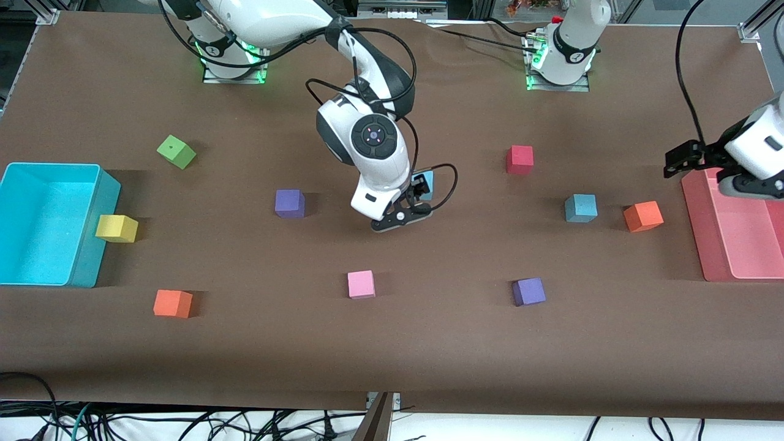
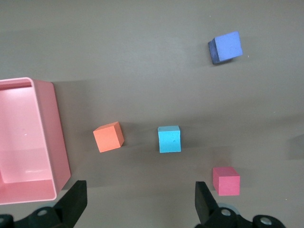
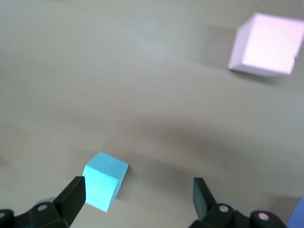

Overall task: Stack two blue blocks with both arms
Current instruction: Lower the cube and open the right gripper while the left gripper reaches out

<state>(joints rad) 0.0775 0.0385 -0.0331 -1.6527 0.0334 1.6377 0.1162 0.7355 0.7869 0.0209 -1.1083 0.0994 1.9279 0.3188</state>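
Two sky-blue cubes are seen on the brown table, well apart. One blue cube [image 1: 424, 184] lies near the table's middle, partly hidden in the front view by the right gripper [image 1: 409, 208], which is held well above the tabletop just beside it. In the right wrist view this cube [image 3: 104, 180] appears beside one spread finger [image 3: 72, 195] rather than centred between the two, and nothing is held. The second blue cube [image 1: 580, 207] rests toward the left arm's end, just beside an orange cube [image 1: 642, 216], with a red cube [image 1: 519, 159] farther from the front camera. The left gripper [image 1: 695, 160] is held over the table beside the pink tray [image 1: 713, 245], its fingers [image 2: 75, 202] parted and empty.
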